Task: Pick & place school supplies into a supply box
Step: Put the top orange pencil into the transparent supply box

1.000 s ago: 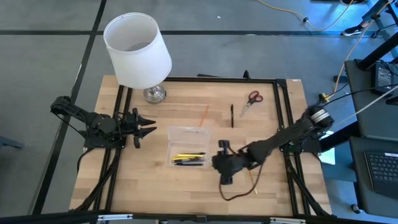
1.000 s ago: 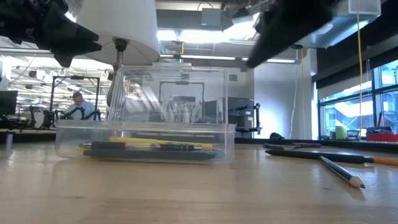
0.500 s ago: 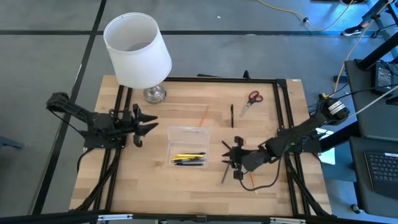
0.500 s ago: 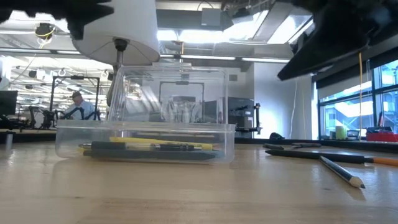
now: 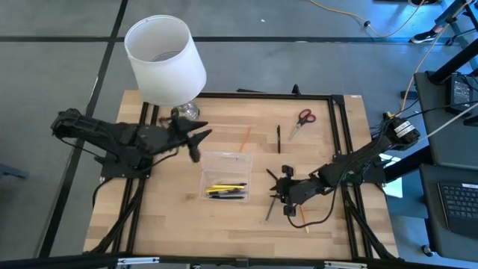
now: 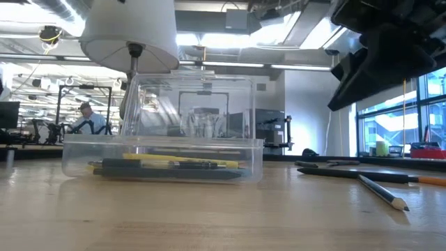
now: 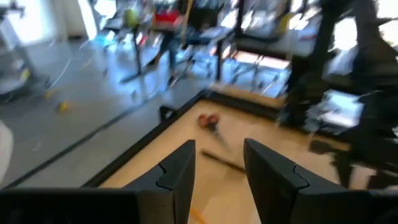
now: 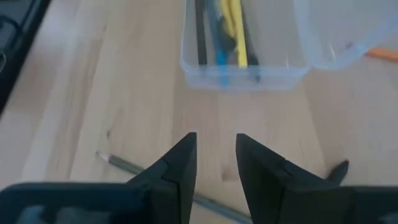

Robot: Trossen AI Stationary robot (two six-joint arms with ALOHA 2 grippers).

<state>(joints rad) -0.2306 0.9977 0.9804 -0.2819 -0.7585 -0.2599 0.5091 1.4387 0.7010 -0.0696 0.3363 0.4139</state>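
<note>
A pale, fine-grained wooden table (image 5: 164, 217) framed by black metal rails carries a shallow rectangular supply box (image 5: 225, 176) of clear, glossy plastic, its hinged lid standing open on the side toward the lamp. Inside lie slim yellow pencils (image 5: 226, 187) and dark pens (image 5: 226, 195) side by side along the box's length; the low view shows them flat on the bottom behind the transparent wall. The left gripper (image 5: 200, 137) hangs in the air just beyond the box's lid corner, near the lamp's shiny metal base (image 5: 185, 112); its two dark, angular fingers (image 7: 180, 171) stand apart with a clear gap and nothing between them. The right gripper (image 5: 273, 186) is low over the table beside the box's right side, its blocky black fingers (image 8: 179, 163) parted a little and empty; a thin grey pencil (image 5: 269, 209) with a sharpened tip lies on the wood just under and beside it. Farther back, a thin orange pencil lies right by the open lid's edge, and well apart from the box rest a black pen (image 5: 278, 139) and small red-handled scissors (image 5: 302, 120) with metal blades. The lamp's white shade (image 5: 164, 60) is a smooth tapered cylinder standing at the table's far left corner.
</note>
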